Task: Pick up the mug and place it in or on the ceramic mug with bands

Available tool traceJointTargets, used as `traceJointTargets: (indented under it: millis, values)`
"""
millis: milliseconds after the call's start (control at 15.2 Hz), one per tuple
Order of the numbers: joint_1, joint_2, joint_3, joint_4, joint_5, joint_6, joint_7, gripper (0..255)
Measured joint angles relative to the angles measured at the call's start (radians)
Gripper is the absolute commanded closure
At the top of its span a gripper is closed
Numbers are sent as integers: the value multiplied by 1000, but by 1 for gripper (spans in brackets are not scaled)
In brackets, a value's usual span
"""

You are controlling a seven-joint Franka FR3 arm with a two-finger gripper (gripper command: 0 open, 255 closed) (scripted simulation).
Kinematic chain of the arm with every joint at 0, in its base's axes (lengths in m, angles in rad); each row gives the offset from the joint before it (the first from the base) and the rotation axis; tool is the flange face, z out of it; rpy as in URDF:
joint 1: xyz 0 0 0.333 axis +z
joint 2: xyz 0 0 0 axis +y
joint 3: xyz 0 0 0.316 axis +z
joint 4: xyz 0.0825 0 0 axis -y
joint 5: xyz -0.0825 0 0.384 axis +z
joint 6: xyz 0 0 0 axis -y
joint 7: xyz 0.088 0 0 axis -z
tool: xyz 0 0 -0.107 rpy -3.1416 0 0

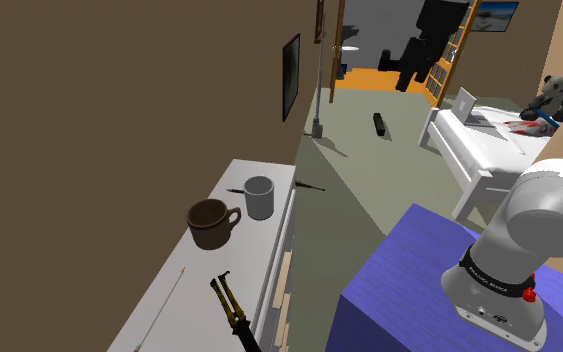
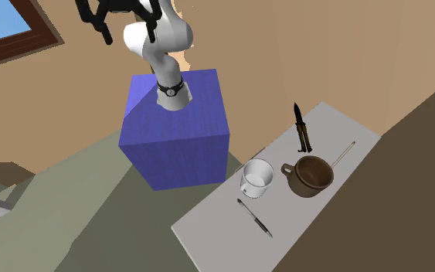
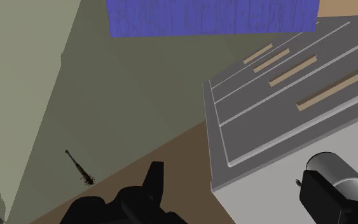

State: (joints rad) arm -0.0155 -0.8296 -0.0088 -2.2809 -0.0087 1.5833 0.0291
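At the shoulder view's left, a thin rod (image 1: 166, 300) lies on the counter (image 1: 259, 245), its lower end hard to trace. Next stands the brown mug (image 1: 212, 222), upright, its dark inside showing only its own wall; any bands are too faint to tell. A black-and-yellow hinged implement (image 1: 231, 305) is cut off by the bottom edge. The pale mug (image 1: 259, 197) stands upright just beside the brown mug, apart from it, with a bare inside. In the wrist view one finger partly hides it. The tool (image 3: 234, 172) hangs over the floor, fingers wide apart, clasping nothing.
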Motion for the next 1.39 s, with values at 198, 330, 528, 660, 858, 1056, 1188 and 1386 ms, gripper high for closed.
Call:
traceJointTargets:
  millis: [198,330,528,660,858,1056,1188,1386]
  values:
    - [6,29,19,-7,9,30,17,0]
    - [15,70,50,-7,23,64,47,0]
    - [28,130,99,-13,43,118,93,0]
    - [36,177,129,-14,52,158,122,0]
    - [46,261,177,-1,61,217,169,0]
    - [54,347,222,22,64,268,215,0]
    - [54,413,245,55,57,292,239,0]
    - [61,522,292,95,43,345,296,0]
